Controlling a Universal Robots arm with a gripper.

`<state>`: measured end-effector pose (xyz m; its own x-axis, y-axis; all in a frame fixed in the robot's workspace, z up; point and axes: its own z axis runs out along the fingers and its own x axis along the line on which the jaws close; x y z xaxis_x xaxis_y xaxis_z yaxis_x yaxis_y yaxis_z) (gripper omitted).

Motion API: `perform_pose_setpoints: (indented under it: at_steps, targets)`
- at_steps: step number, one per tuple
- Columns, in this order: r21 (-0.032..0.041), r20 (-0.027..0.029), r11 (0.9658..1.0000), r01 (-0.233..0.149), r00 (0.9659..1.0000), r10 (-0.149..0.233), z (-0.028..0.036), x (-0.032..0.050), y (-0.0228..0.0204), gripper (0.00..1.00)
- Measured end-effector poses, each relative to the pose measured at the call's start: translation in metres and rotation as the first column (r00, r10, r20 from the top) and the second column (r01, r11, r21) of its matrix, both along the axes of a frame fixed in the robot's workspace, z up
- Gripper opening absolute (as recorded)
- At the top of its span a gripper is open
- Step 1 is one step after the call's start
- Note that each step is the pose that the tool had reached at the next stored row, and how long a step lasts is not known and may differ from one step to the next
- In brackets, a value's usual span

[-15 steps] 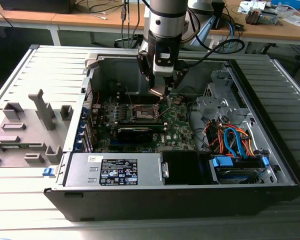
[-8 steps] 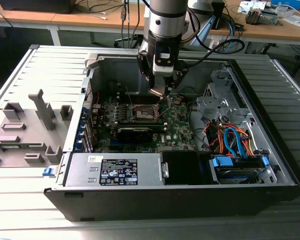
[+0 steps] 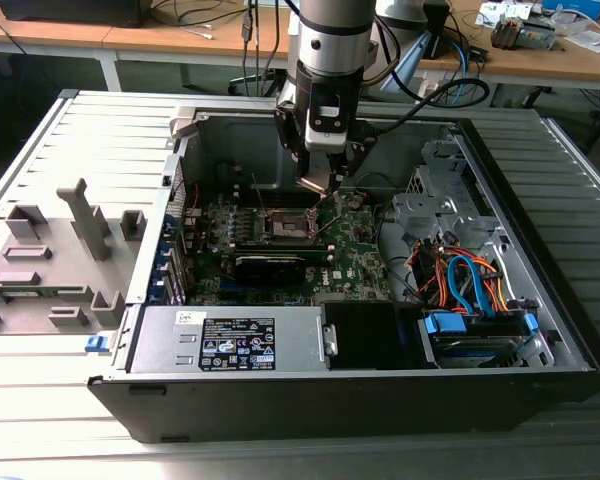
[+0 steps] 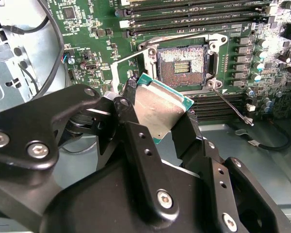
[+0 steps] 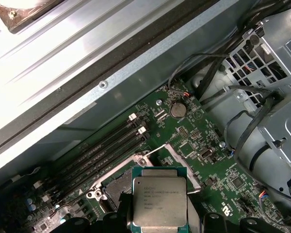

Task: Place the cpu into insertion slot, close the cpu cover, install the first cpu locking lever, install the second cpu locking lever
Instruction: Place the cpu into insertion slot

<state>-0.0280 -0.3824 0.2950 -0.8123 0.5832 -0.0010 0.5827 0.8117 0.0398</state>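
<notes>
One pincer clamps cpu | near uncovered insertion slot | lever rod alongside

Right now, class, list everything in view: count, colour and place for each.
computer case: one, black and grey, lying open
circuit board: one, green, inside the case
insertion slot: one, dark with silver surround, on the board, empty
cpu: one, silvery top, green edge, held above the board near the slot
memory slots: several, black, beside the slot
coin battery: one, silver, on the board
power supply: one, grey, along the case's near wall
cables: a bundle, orange and blue, exterior view's right
fixture blocks: several, grey, beside the case, exterior view's left
gripper: one, black, shut on the cpu
</notes>
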Motion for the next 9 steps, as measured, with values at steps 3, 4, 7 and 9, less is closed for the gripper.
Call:
perform_pose_setpoints:
  at_steps: [3, 4, 7, 9]
  targets:
    - [0.0001, 0.0, 1.0, 0.002, 1.0, -0.002, 0.0, 0.0, 0.0, 0.54]
    - [0.0001, 0.0, 1.0, 0.003, 1.0, -0.003, -0.0001, 0.0, 0.0, 0.54]
    - [0.0001, 0.0, 1.0, 0.009, 1.0, -0.009, -0.0002, 0.0, 0.0, 0.54]
    - [0.0, 0.0, 0.9999, 0.012, 0.9999, -0.012, -0.0003, 0.0, 0.0, 0.54]
